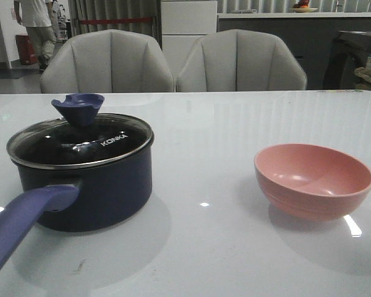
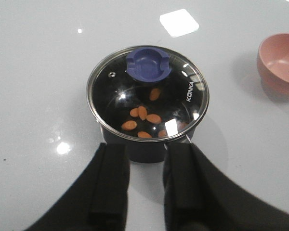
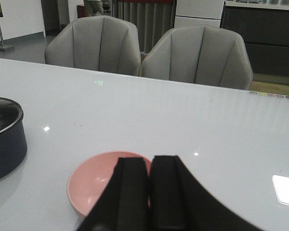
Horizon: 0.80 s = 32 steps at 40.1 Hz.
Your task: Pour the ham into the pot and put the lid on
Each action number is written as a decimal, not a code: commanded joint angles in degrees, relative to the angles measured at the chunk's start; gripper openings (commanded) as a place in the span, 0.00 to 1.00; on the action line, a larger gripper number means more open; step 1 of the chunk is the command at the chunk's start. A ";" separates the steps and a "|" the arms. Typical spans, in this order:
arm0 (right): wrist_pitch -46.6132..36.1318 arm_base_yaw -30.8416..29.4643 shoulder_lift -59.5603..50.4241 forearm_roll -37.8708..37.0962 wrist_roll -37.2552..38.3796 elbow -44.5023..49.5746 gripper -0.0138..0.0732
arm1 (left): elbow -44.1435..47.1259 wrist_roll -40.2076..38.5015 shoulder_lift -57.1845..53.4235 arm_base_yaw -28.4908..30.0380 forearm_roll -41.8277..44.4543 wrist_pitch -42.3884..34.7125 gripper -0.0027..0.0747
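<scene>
Left gripper [image 2: 145,185]: fingers spread, above pot [image 1: 99,192] | lid [image 2: 147,94] on, ham [image 2: 142,113] inside | right gripper [image 3: 148,192]: pressed together, above pink bowl [image 1: 313,180]

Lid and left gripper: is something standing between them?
Nothing visible does. The left gripper hangs open above the pot, and the lid sits on it with only open space between. The ham lies under the glass.

Left claw [image 2: 145,185] parted and empty; right claw [image 3: 148,192] pressed closed.

Both grippers — matte black, broad, flat-faced jaws.
</scene>
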 commanded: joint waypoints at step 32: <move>-4.76 -0.07 0.52 0.19 -0.41 -1.55 0.33 | 11.89 0.15 -18.70 -0.42 -0.90 -15.39 0.18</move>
